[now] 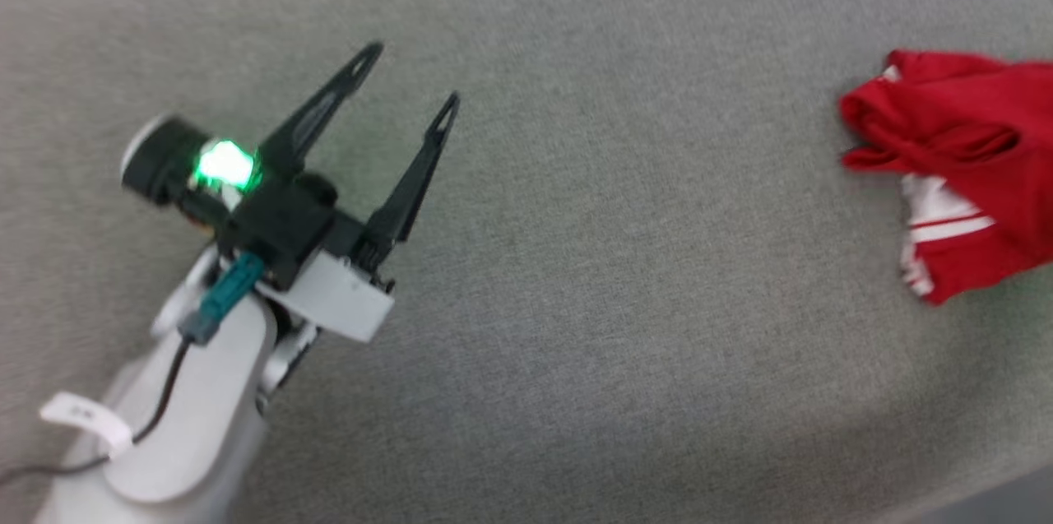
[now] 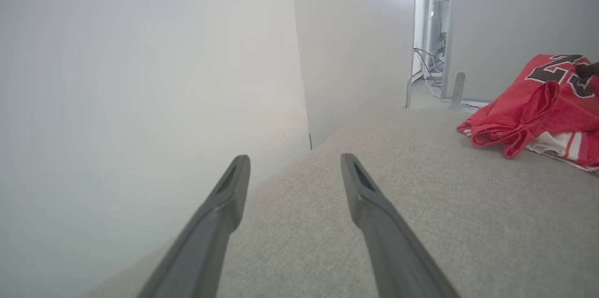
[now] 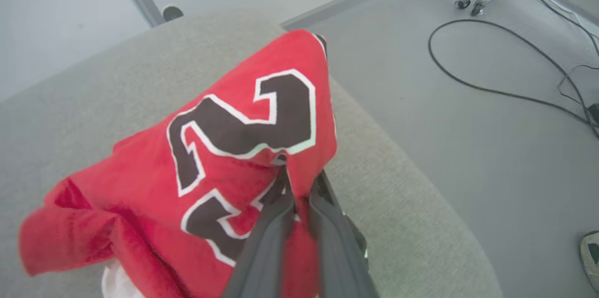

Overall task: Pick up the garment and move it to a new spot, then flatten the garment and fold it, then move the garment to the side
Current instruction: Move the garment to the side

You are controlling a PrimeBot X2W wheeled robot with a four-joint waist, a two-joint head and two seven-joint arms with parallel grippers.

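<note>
The garment (image 1: 971,146), a red jersey with white-and-red striped trim, lies bunched at the right edge of the grey fabric table (image 1: 625,277). In the right wrist view its black white-outlined numerals (image 3: 243,125) face up, and the cloth is raised into a peak. My right gripper (image 3: 299,181) is shut on a fold of the garment (image 3: 140,204) just under the numerals. My left gripper (image 1: 411,78) hovers open and empty over the left part of the table, far from the shirt. The left wrist view has the garment (image 2: 538,101) at its right, beyond the spread fingers (image 2: 234,195).
The table's rounded corner (image 3: 421,185) lies just past the garment, with grey floor beyond. A black cable (image 3: 491,87) and metal frame legs on casters (image 3: 468,1) are on that floor. Part of a shoe (image 3: 590,253) shows at the right. A pale wall panel (image 2: 140,78) stands left.
</note>
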